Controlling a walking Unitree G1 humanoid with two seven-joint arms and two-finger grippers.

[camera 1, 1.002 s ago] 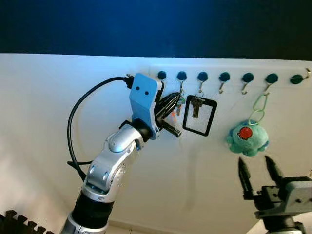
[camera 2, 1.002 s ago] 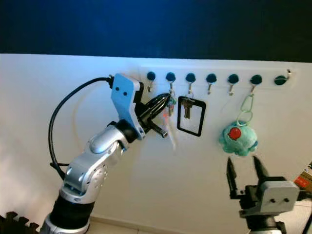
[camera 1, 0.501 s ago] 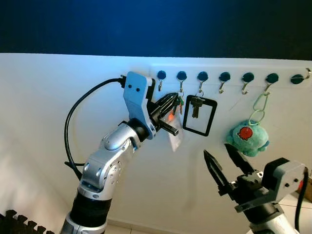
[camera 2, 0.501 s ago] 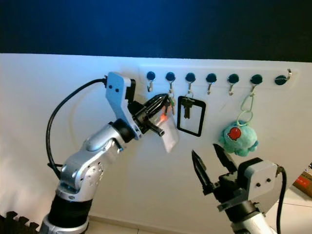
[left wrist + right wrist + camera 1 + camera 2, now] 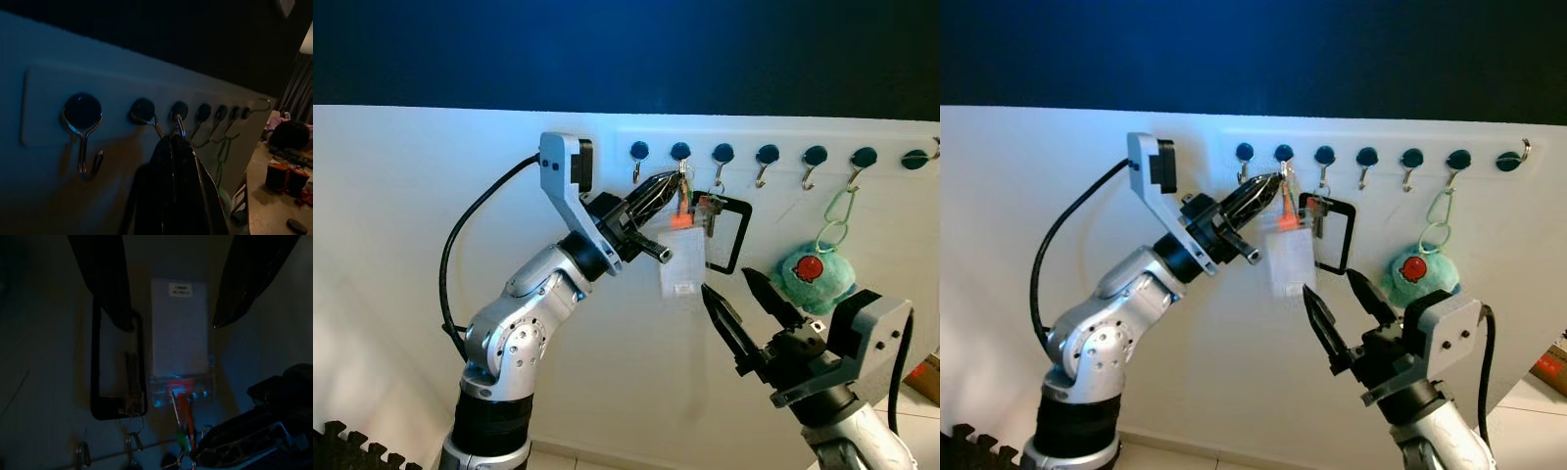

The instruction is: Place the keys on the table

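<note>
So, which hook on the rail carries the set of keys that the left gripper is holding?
The second hook from the robot's left. The left gripper is shut on its key ring, with a clear card hanging below.

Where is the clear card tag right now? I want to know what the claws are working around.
The clear card tag hangs against the wall below the hook rail, beneath the left claw and above the open right claw, beside the black frame.

The left gripper point(image 5: 668, 186) is crowding the second hook point(image 5: 680, 157), and the keys point(image 5: 682, 208) are hanging against the black frame point(image 5: 726, 233). Beneath the card point(image 5: 681, 268), bare wall point(image 5: 636, 372) is giving free room. The plush toy point(image 5: 814, 275) is blocking the right.
</note>
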